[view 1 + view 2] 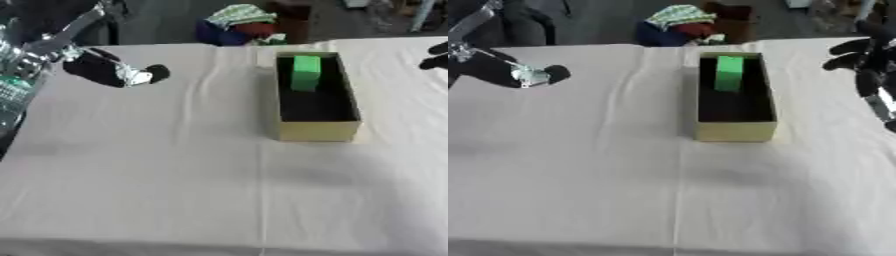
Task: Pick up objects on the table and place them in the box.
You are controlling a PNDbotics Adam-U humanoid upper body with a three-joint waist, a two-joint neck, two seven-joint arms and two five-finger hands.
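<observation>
An open cardboard box (319, 131) stands on the white cloth at the right of centre. A green block (305, 72) leans upright inside it at the far end. My left hand (101, 70) hovers over the table's far left. Its fingers and thumb are open and hold nothing. My right hand (866, 62) shows at the right edge, a little beyond and to the right of the box. Its dark fingers are spread and hold nothing.
The white tablecloth (175, 170) covers the table, with a crease running toward the near edge. Beyond the far edge lie a striped cloth (241, 14) and dark bags. My left arm's silver parts (17, 75) show along the left edge.
</observation>
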